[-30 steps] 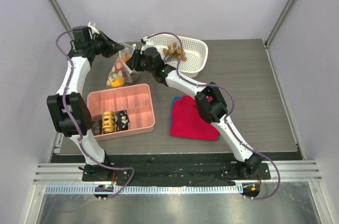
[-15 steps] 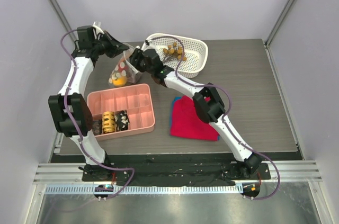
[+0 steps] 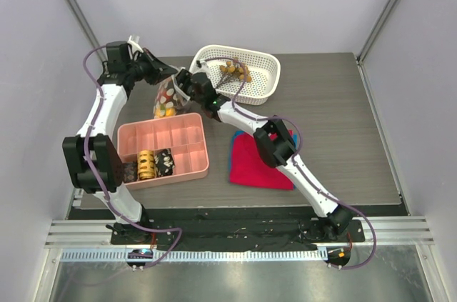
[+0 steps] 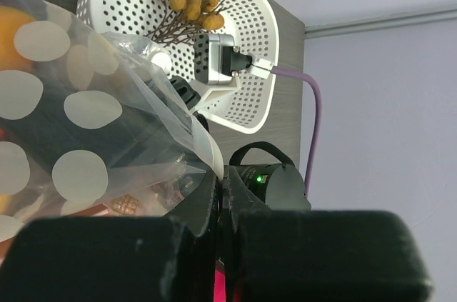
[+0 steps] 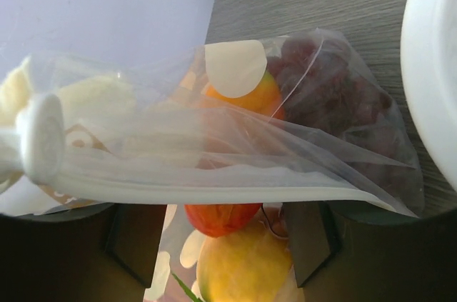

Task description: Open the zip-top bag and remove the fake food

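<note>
Dark wood-grain tabletop (image 3: 335,116) inside a pale-walled cell: we see both arms meeting over its far left corner, with the zip-top bag (image 3: 166,98) between them, just beyond the pink tray (image 3: 205,145). The left gripper (image 3: 170,75) has its fingers pressed together on the bag's edge; in the left wrist view the clear, white-dotted film runs down into the closed jaws. The right gripper (image 3: 179,79) has its fingers (image 5: 132,234) set apart, and the whitish zip strip (image 5: 214,184) lies across their tips. We cannot tell whether they touch it. Through the plastic we make out an orange-yellow fruit (image 5: 239,273), a red piece (image 5: 221,216) and a dark red cluster (image 5: 335,102). A tan-brown ball cluster (image 3: 233,68) lies in the white mesh basket (image 3: 273,73), just right of the bag. The tray holds a yellow coil (image 3: 146,165) and dark blocks (image 3: 164,161), and a red cloth (image 3: 260,163) lies beside the tray, under the right arm.
</note>
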Robot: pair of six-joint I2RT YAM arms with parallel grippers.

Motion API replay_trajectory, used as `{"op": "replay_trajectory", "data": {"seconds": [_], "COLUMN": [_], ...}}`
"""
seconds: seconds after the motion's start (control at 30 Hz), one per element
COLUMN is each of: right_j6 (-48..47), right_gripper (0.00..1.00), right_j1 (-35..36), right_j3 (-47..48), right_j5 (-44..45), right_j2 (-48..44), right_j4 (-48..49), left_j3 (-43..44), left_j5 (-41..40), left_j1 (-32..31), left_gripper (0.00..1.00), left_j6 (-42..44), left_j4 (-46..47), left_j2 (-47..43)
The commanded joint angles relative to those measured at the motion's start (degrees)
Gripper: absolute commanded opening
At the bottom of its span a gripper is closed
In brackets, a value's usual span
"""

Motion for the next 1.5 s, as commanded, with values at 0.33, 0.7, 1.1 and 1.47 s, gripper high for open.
{"op": "replay_trajectory", "data": {"seconds": [0.33, 0.7, 1.1, 1.47], "right_j6": [3.4, -8.3, -28.1, -44.0], "right_gripper": [0.34, 0.01, 0.01, 0.01], "right_j1": [-0.1, 0.5, 1.0, 3.0], "right_j3": [6.6, -2.6, -12.8, -30.0], "right_j5": [-0.1, -2.7, -13.2, -6.9], "right_j2": [6.6, -5.2, -17.8, -28.7], "right_j4": [7.1, 13.5, 6.6, 22.1], "left_j3": [-2.4, -1.0, 10.3, 7.5], "left_j5": [6.0, -9.1, -11.0, -8.0], "left_j1": [-0.8, 3.0, 9.8, 9.8], "left_gripper": [0.00, 0.00, 0.00, 0.00], "left_j6": [-0.3, 3.4, 4.2, 4.6], "left_j4": [7.4, 0.5, -3.3, -2.8], "left_j2": [-4.3, -4.0, 2.9, 2.0]}}
